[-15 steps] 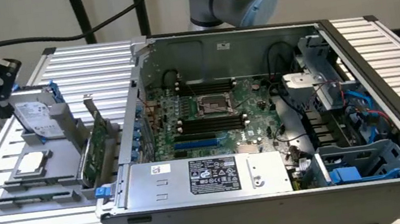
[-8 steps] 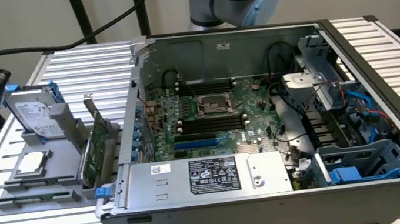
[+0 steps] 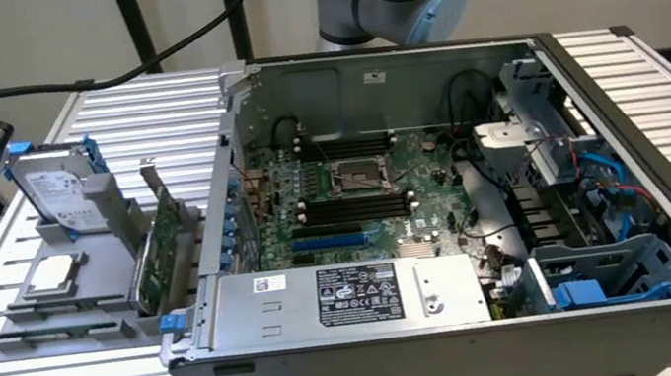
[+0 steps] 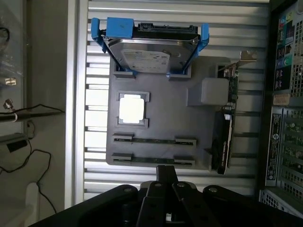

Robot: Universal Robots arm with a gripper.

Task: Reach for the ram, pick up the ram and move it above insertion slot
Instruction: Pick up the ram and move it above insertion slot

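Fingertips (image 4: 163, 173) of the gripper (image 4: 166, 176) are pressing together on nothing, as far as I can judge, and are hovering at the near edge of the grey parts tray (image 4: 189, 118). The ram (image 4: 152, 161) is standing on edge in the tray's closest slot, straight ahead of the tips, its long axis running crosswise to them. Labels on the hard drive (image 4: 150, 56) and the power supply (image 3: 358, 294) are showing print too small to read.
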